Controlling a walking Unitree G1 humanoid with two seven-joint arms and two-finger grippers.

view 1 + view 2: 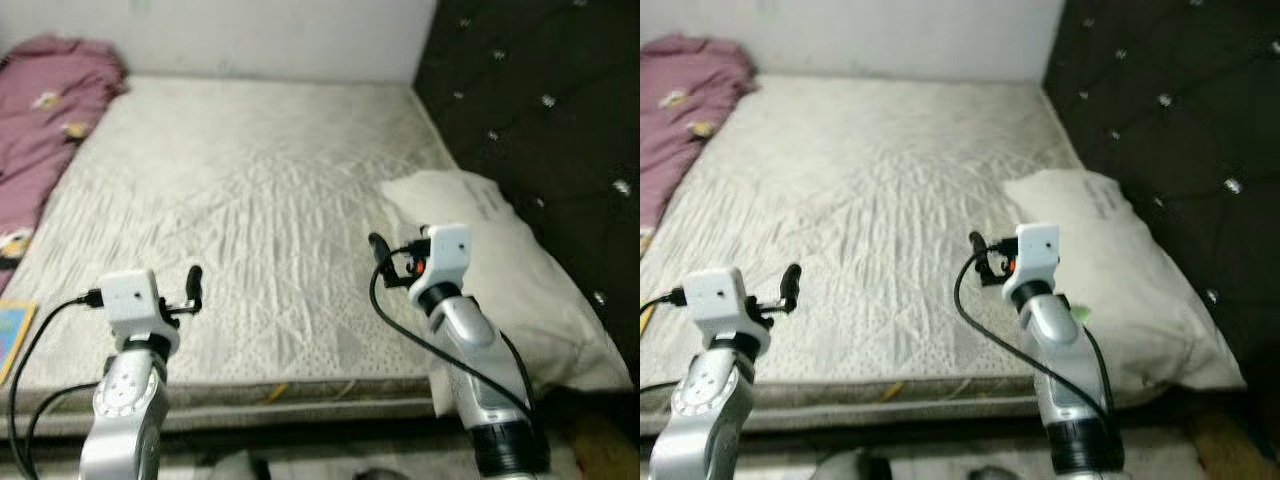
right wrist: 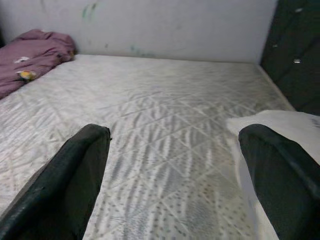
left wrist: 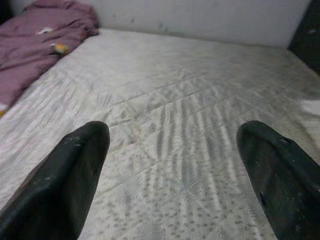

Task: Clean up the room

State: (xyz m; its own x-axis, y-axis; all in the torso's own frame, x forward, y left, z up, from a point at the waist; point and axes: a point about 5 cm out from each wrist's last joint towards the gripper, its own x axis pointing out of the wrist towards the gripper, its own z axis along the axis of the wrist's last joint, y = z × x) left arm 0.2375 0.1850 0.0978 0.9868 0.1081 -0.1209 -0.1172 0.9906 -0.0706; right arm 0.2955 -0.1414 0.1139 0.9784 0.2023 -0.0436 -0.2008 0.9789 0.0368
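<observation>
A bare grey-white quilted mattress (image 1: 250, 190) lies before me. On its right side rests a white pillow (image 1: 515, 280), its near end hanging over the bed's front edge. A crumpled purple blanket (image 1: 45, 110) is heaped at the far left. My left gripper (image 1: 192, 288) hovers over the mattress's near left part, open, nothing between its fingers (image 3: 75, 175). Just left of the pillow, my right gripper (image 1: 383, 258) hovers open and empty too; the right wrist view has the pillow (image 2: 295, 125) beside one finger (image 2: 280, 175).
A black tufted headboard (image 1: 540, 90) stands along the right side and a white wall (image 1: 280, 35) closes the far end. A blue book (image 1: 12, 335) lies at the left of the bed's near edge. A small yellow scrap (image 1: 275, 392) sits on the front edge.
</observation>
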